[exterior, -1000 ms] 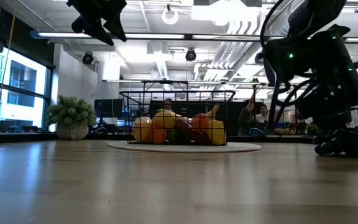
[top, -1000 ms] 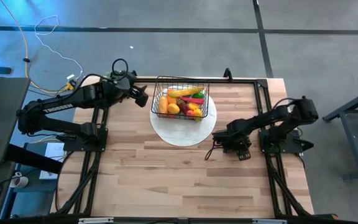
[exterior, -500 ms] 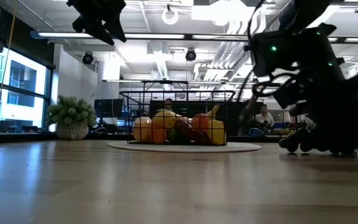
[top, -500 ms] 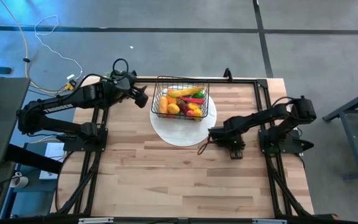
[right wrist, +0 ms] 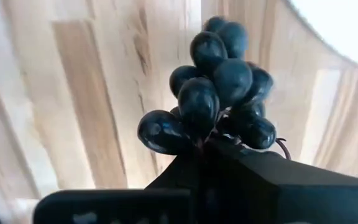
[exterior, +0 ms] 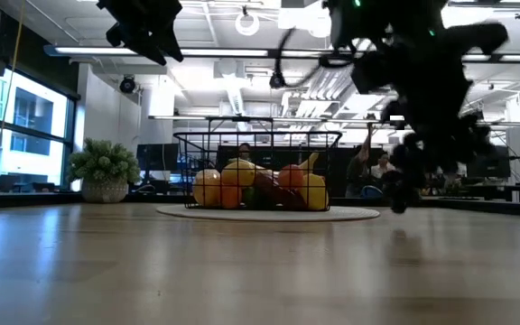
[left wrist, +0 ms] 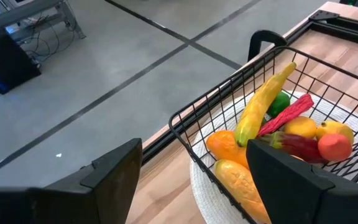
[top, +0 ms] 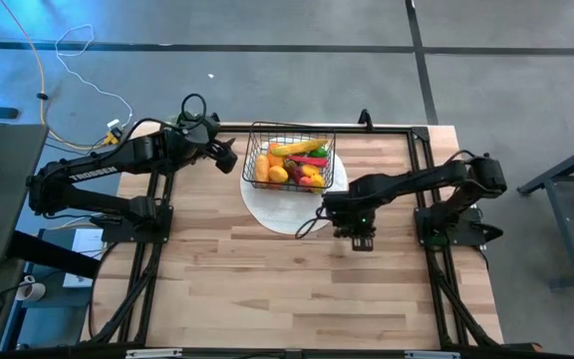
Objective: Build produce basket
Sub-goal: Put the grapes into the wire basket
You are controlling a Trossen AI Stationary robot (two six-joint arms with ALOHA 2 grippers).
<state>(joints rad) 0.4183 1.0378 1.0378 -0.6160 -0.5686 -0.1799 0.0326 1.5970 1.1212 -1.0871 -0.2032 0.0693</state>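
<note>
1. High view: the basket [top: 289,157] sits on the white plate [top: 279,214] at the far middle of the wooden surface [top: 267,289], filled with produce [top: 289,168]. The right end effector [top: 339,212] hangs just beside the plate's near right rim, close to the basket but apart from it. The left end effector [top: 227,156] waits just beside the basket's left wall.

2. Low view: the basket [exterior: 258,171] stands on the plate [exterior: 267,213] with fruit showing through the mesh. One dark arm [exterior: 422,81] hangs to its right, clear of the surface; the other [exterior: 143,23] is raised at upper left.

3. Left wrist view: the left fingers [left wrist: 114,174] stand apart with nothing between them; the banana [left wrist: 263,102] and red chilli [left wrist: 284,115] lie in the basket [left wrist: 229,93] ahead.

4. Right wrist view: the right end effector is clamped on the dark grapes [right wrist: 219,87] (the bunch juts out past the fingers), above bare wood [right wrist: 73,93] near the plate's edge [right wrist: 347,25].
</note>
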